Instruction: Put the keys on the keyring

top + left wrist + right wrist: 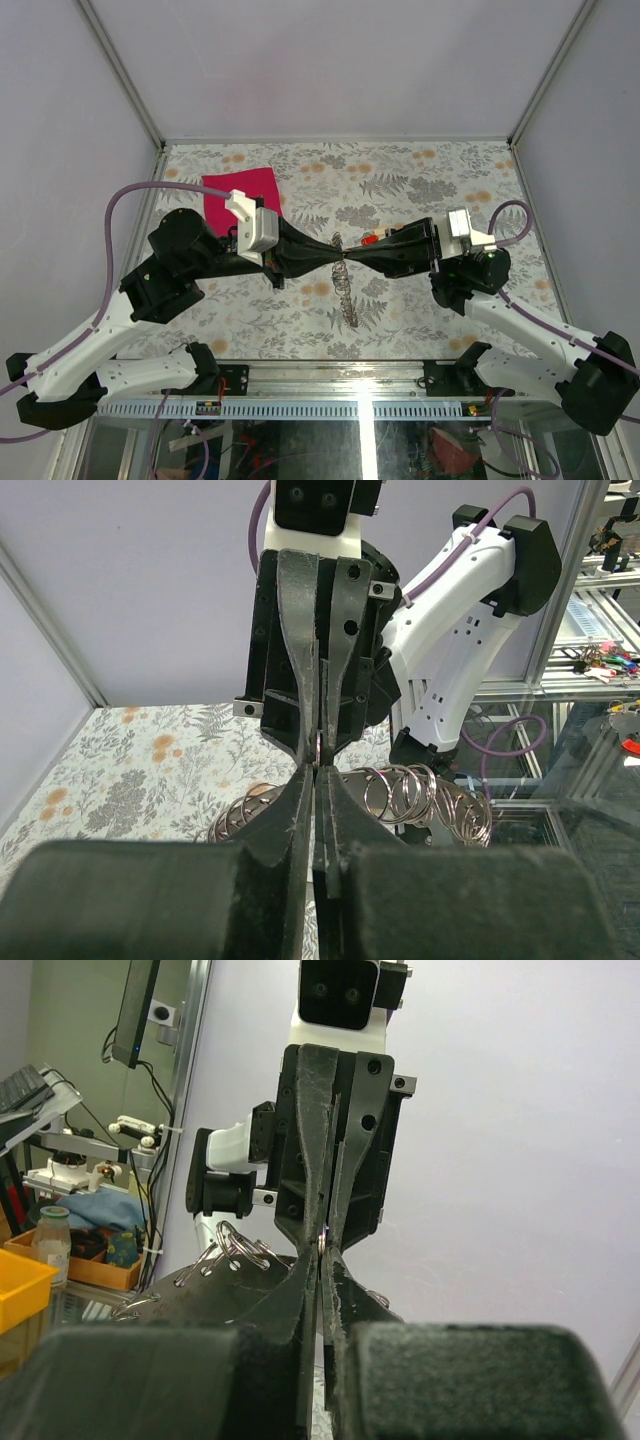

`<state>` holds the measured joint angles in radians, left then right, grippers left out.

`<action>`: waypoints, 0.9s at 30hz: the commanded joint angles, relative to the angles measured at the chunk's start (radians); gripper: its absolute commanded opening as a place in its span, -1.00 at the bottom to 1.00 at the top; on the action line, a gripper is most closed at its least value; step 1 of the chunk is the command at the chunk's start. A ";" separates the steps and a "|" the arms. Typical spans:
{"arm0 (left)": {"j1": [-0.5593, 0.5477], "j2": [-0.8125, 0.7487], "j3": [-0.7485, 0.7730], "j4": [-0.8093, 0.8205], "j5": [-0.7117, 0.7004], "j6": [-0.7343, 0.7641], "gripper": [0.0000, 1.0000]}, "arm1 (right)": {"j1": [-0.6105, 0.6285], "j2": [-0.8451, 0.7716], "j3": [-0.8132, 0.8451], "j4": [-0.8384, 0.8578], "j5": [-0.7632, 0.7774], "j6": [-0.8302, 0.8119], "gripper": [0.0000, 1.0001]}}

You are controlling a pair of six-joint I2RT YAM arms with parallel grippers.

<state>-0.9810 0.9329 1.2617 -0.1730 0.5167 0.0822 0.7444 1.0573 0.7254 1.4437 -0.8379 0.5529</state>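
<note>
My left gripper (338, 258) and right gripper (347, 258) meet tip to tip above the middle of the table, both shut. Pinched where the tips meet is a thin silvery loop, the keyring (322, 1241), which shows only as a glint (321, 747). A row of separate silvery rings (348, 297) in a dark curved plate runs below the tips toward the near edge. It stands below and beyond my fingers, on both sides. Small keys (370, 238) with red and yellow heads sit just behind the right gripper's fingers. I cannot tell whether they touch it.
A pink-red cloth (243, 194) lies at the back left on the fern-printed table cover (420, 180). White walls close off the back and sides. The metal rail (340, 372) with both arm bases runs along the near edge.
</note>
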 commanded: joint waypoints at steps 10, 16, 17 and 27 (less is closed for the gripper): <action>-0.005 0.008 0.026 0.048 -0.005 -0.003 -1.00 | 0.004 -0.142 0.036 -0.278 0.012 -0.222 -0.65; -0.004 0.010 0.028 0.044 -0.001 -0.001 -1.00 | 0.004 -0.159 0.036 -0.319 0.020 -0.250 -0.62; -0.004 0.010 0.028 0.044 -0.002 0.000 -1.00 | 0.004 -0.161 0.035 -0.321 0.020 -0.251 -0.63; -0.004 0.006 0.032 0.035 -0.017 0.008 -1.00 | 0.004 -0.181 0.032 -0.350 0.036 -0.272 -0.59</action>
<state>-0.9810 0.9508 1.2617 -0.1886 0.5129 0.0826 0.7444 0.9035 0.7258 1.0882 -0.8280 0.3080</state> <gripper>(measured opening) 0.011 0.189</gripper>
